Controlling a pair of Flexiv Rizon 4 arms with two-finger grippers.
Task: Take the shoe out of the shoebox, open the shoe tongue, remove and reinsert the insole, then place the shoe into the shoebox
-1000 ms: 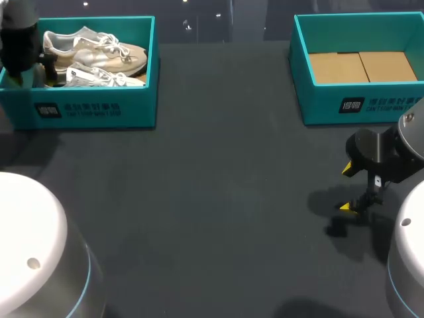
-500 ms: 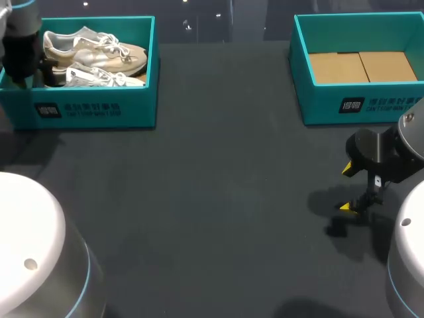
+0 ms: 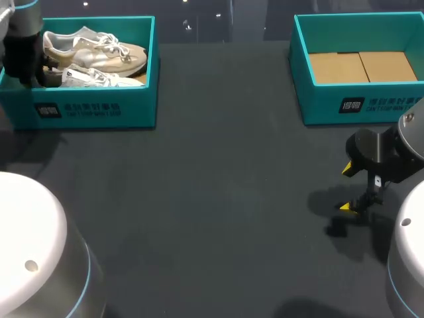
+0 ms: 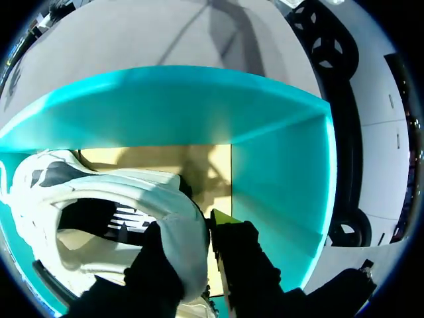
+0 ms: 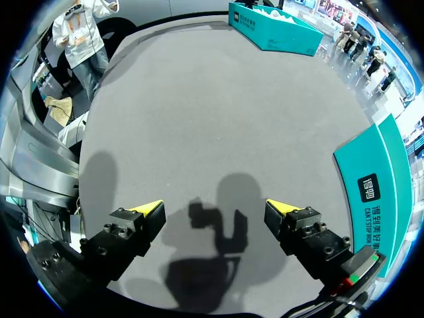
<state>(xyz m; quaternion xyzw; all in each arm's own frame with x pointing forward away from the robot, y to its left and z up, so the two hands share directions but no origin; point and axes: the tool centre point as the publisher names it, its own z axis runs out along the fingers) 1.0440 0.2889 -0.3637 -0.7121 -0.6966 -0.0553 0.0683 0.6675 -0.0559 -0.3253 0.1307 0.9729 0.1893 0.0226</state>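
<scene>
The shoe (image 4: 136, 199) sits in the far-left shoebox (image 3: 99, 109) beside a second shoe (image 3: 93, 50). My left gripper (image 4: 209, 228) pinches its heel collar, one finger inside, one outside. My right gripper (image 5: 215, 212) hangs spread wide, holding nothing, over the table (image 3: 218, 185) at the near right, in front of the other shoebox (image 3: 358, 105).

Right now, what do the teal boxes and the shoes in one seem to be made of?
Left box and right box: likely cardboard with a matte printed skin; bare brown board shows on their floors. Shoes: seemingly pale mesh and synthetic leather, with woven laces.
</scene>
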